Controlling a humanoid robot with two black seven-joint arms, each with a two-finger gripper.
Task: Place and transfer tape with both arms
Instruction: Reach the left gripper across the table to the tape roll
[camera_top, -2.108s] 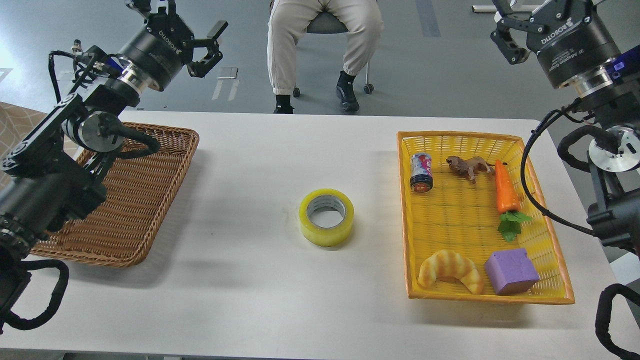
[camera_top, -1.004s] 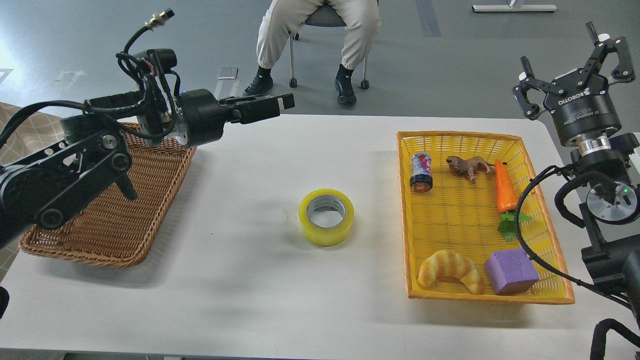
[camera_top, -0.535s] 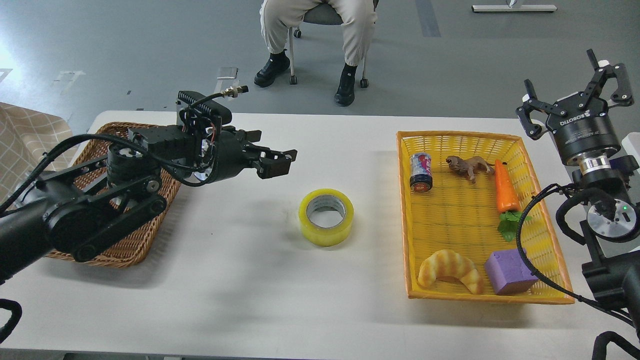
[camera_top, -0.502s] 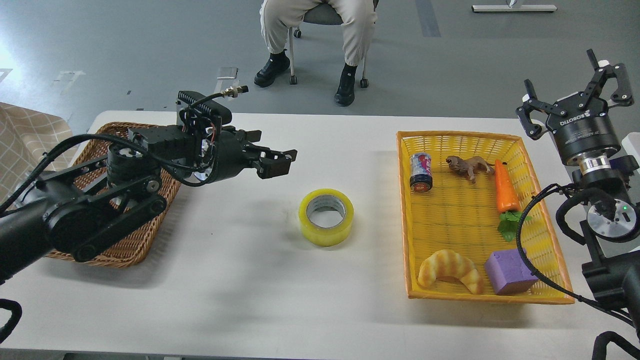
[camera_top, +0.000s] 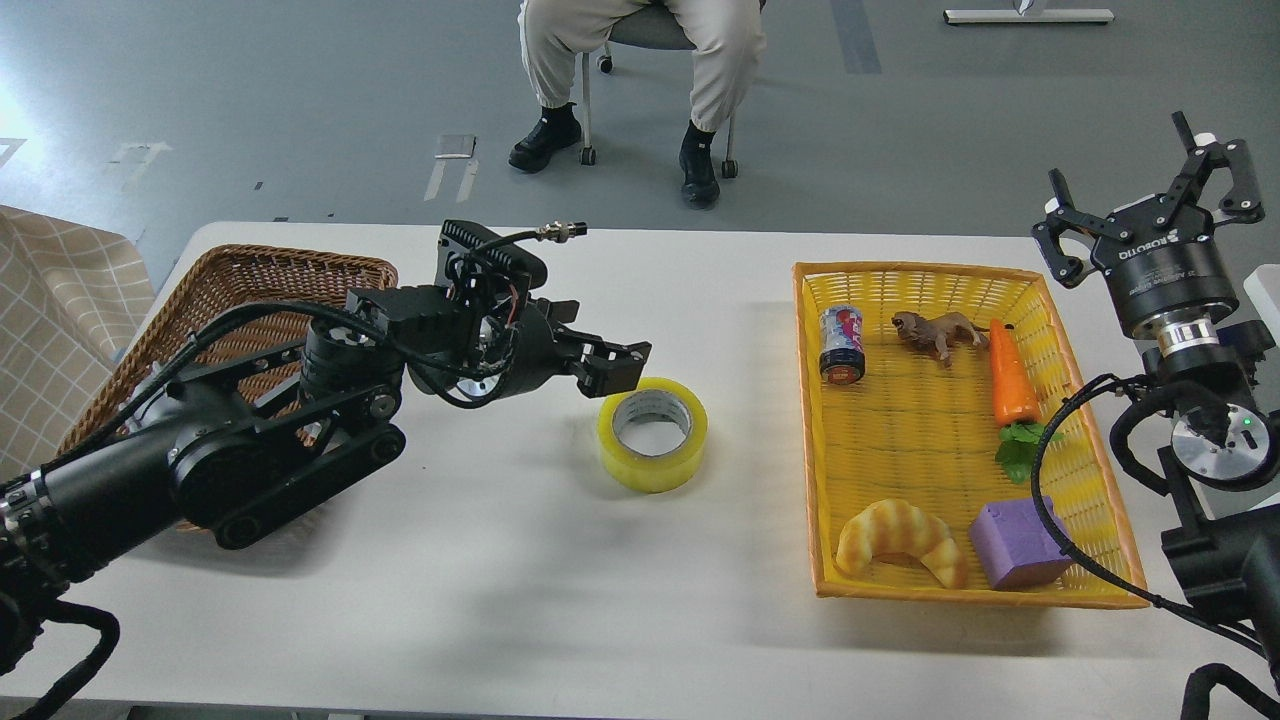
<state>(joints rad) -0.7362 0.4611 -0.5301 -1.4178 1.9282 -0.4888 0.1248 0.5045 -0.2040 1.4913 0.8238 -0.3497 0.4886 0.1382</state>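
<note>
The tape (camera_top: 652, 474), a yellow roll with a grey-white core, lies flat on the white table (camera_top: 520, 590) near the middle. My left gripper (camera_top: 618, 366) is low over the table, just at the tape's upper-left edge. Its jaws stand apart with nothing between them. I cannot tell whether it touches the roll. My right gripper (camera_top: 1142, 172) is raised at the far right, beyond the yellow basket (camera_top: 810, 430), fingers spread open and empty.
A brown wicker basket (camera_top: 230, 280) sits at the left, partly behind my left arm. The yellow basket holds a can (camera_top: 842, 343), toy lion (camera_top: 935, 330), carrot (camera_top: 1010, 378), croissant (camera_top: 898, 538) and purple block (camera_top: 1022, 545). A person (camera_top: 640, 40) sits behind the table.
My left arm has swung down and to the right, from high over the wicker basket to the tape's left edge. The right gripper came down earlier and now barely moves. The tape has not moved.
</note>
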